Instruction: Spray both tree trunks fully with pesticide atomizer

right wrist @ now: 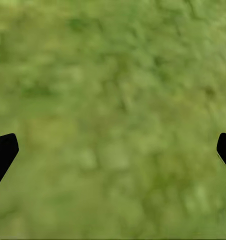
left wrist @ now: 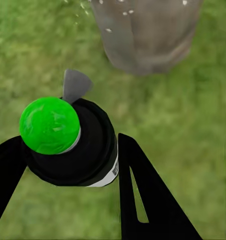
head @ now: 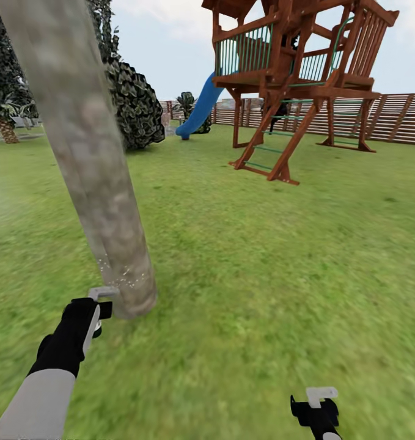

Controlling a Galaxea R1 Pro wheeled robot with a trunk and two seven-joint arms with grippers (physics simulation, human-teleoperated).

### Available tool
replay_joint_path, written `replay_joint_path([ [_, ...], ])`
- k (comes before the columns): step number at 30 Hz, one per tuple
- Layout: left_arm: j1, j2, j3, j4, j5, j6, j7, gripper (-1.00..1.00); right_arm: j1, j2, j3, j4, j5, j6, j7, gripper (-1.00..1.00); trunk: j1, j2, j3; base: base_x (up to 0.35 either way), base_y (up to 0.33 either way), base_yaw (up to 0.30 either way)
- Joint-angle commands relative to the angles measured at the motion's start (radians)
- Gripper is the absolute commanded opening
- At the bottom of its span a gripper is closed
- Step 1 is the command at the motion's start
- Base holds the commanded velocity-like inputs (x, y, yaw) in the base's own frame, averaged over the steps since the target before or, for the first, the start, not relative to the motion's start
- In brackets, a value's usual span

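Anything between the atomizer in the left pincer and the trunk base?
Nothing visible. The atomizer, clamped in the left pincer, faces the tree trunk across bare grass, with only spray droplets on the bark.

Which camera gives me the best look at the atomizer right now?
The left wrist view: the atomizer, black with a green cap, sits large between the left gripper fingers, its nozzle towards the tree trunk. The head view has it small and mostly hidden by that gripper. The right wrist view looks at grass.
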Motion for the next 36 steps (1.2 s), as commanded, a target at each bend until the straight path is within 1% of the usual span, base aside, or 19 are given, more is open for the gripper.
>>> replay_joint_path([
  [1,-0.002,-0.001,0.0,-0.001,-0.005,0.005,0.0,-1.0,0.0,0.0,0.008,0.0,-0.004,-0.002,-0.004,1.0,0.0,0.0,-0.001,0.214,-0.211,0.275],
  [6,-0.008,0.001,-0.001,-0.014,-0.007,0.006,0.0,-1.0,0.001,0.0,0.008,0.0,-0.004,-0.002,-0.004,1.0,0.0,0.0,-0.001,0.138,-0.236,0.276],
  [12,-0.01,-0.002,-0.001,-0.043,-0.005,0.033,0.0,-1.0,0.0,0.0,0.009,0.0,-0.004,-0.001,-0.004,1.0,0.0,0.0,-0.001,0.004,-0.276,0.275],
  [15,-0.011,-0.001,-0.001,-0.044,-0.006,0.034,0.0,-1.0,0.001,0.0,0.008,0.0,-0.004,-0.002,-0.004,1.0,0.0,0.0,-0.001,0.082,-0.264,0.064],
  [28,-0.011,-0.004,-0.001,-0.044,-0.007,0.035,0.0,-1.0,0.001,0.0,0.008,0.0,-0.004,-0.002,-0.004,1.0,0.0,0.0,-0.001,0.202,-0.211,0.009],
  [36,-0.002,-0.003,-0.001,-0.038,-0.008,0.034,0.0,-1.0,0.001,0.0,0.008,0.0,-0.004,-0.002,-0.004,1.0,0.0,0.0,-0.001,0.089,-0.27,0.255],
])
